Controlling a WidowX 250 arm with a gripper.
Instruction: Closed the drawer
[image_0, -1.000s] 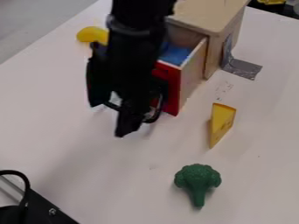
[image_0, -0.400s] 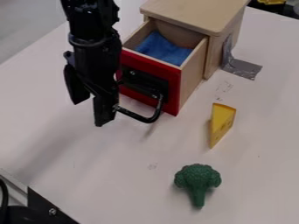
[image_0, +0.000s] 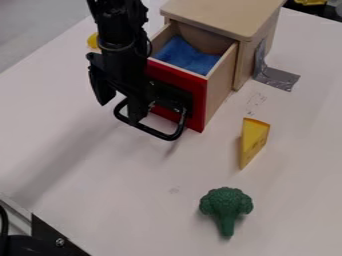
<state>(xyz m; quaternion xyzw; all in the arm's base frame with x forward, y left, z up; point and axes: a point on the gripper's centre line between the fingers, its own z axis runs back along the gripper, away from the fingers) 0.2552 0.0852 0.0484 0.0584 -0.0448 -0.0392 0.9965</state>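
The black gripper (image_0: 119, 103) hangs at the left of the drawer front, fingers apart and open. Its right finger overlaps the left part of the black loop handle (image_0: 155, 133); whether they touch I cannot tell. The drawer (image_0: 201, 95) stands pulled out of the wooden box (image_0: 222, 13), with its red front facing the lower left. A blue cloth (image_0: 188, 56) lies inside it.
A yellow cheese wedge (image_0: 254, 139) and green broccoli (image_0: 226, 206) are on the white table (image_0: 133, 200) in front and to the right. Silver tape (image_0: 278, 78) holds the box's right side. A yellow object (image_0: 93, 40) shows behind the arm.
From in front of the drawer, the gripper went left, then came slightly up and back right to the handle's left part. The drawer stays pulled out.
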